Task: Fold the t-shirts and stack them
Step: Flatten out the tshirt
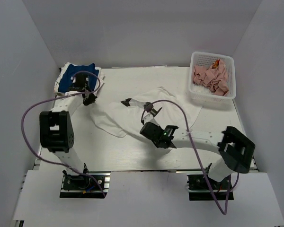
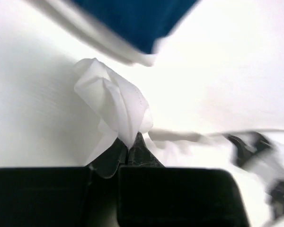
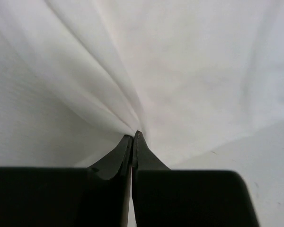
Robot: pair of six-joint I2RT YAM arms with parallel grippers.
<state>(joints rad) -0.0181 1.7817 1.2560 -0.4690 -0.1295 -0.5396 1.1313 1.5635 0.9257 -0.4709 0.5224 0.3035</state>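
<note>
A large white t-shirt lies crumpled and spread across the middle of the tabletop, with a small dark patch at its far edge. The left fingers are pressed together on a bunched fold of this shirt at its left end. In the left wrist view the cloth rises in a soft peak just above their tips. The right fingers are also closed tight, pinching the white fabric at the shirt's near edge, and creases fan out from the pinch in the right wrist view. Both arms reach in over the shirt, the left from the near-left side and the right from the near-right. At the far left corner of the tabletop sits a stack of folded shirts, royal blue over white, just beyond the left wrist. Its blue edge shows blurred at the top of the left wrist view. At the far right stands a white mesh basket holding crumpled pink cloth, well apart from the stack and beside the white t-shirt's right edge.
</note>
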